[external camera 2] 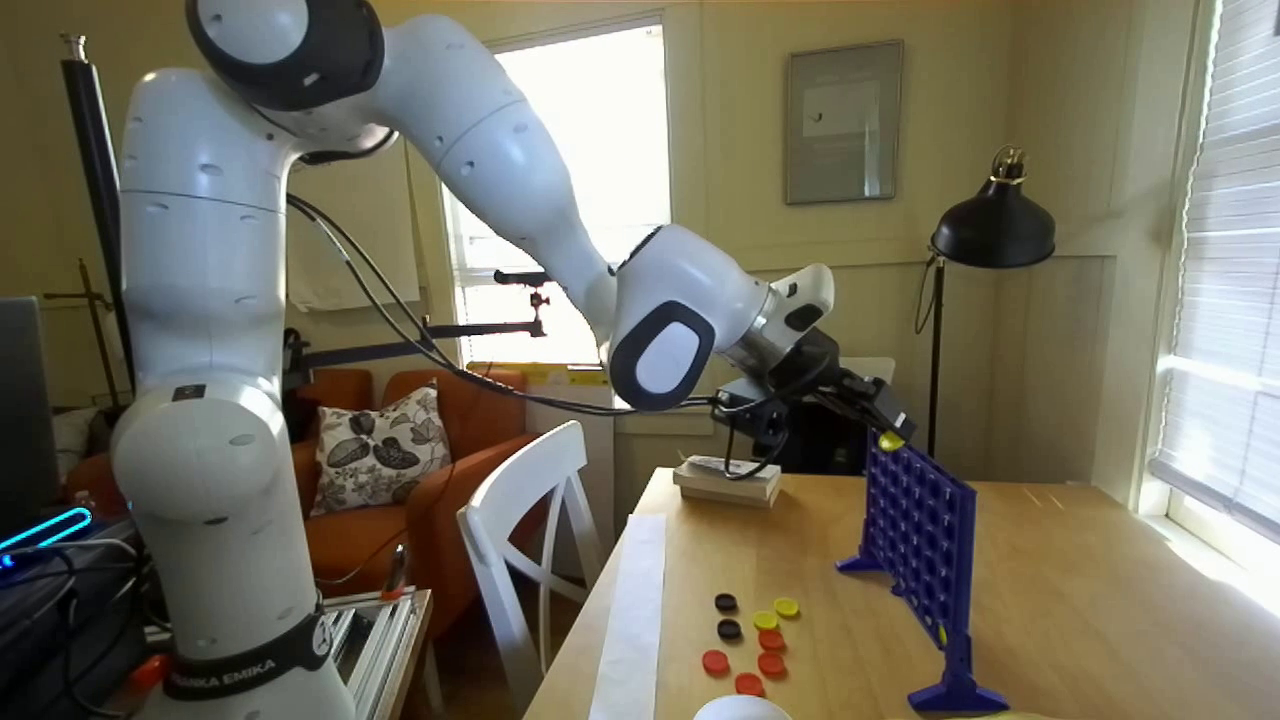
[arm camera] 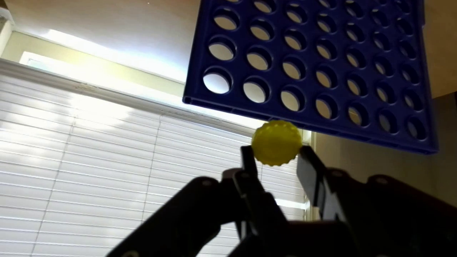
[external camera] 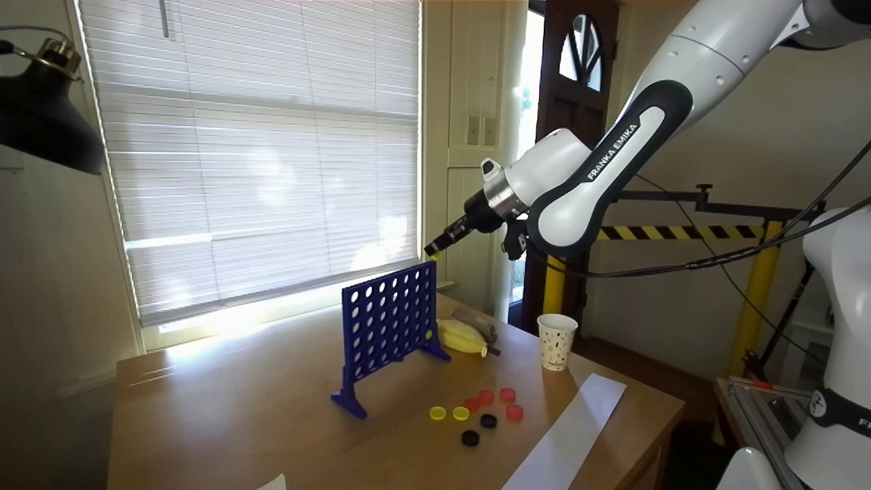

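My gripper is shut on a yellow disc with a ridged rim, pinched at the fingertips. The disc hangs near the top edge of an upright blue rack full of round holes. Whether it touches that edge cannot be told. In both exterior views the gripper comes down at a slant to one end of the rack's top. Yellow shows in a low hole at an end of the rack. Loose discs lie on the table: yellow discs, several red discs and black discs.
A patterned paper cup and a yellow banana-like object stand near the rack. A white strip runs along the table's edge. Books, a white chair and a black lamp are farther off. A blinded window is behind.
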Motion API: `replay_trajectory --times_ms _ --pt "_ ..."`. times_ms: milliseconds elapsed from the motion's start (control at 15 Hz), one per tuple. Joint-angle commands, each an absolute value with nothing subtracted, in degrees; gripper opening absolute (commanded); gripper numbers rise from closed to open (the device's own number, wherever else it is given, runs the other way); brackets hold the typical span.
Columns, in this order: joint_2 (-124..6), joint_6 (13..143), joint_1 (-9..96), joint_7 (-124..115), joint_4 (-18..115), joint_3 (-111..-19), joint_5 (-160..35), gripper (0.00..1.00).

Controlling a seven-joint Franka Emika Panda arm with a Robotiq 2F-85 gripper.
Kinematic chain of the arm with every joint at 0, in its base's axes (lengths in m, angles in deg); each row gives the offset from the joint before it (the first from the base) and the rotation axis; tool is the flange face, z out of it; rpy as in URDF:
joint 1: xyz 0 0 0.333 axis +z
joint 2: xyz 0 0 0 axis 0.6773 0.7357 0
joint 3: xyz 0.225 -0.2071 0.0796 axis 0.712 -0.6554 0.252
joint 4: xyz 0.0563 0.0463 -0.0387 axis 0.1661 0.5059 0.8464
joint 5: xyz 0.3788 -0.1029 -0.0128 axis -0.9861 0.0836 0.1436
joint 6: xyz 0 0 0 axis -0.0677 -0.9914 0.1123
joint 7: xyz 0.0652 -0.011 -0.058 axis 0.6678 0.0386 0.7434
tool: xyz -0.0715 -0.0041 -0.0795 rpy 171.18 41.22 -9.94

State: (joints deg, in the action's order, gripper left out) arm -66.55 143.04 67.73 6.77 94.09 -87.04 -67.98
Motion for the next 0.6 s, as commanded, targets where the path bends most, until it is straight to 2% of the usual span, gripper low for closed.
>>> replay_trajectory --times_ms 0,533 --pt "-65.60 146.99 68.74 7.66 95.15 -87.95 -69.66 0.10" --pt "-63.71 153.05 66.13 4.94 95.61 -86.88 -66.20 0.10"
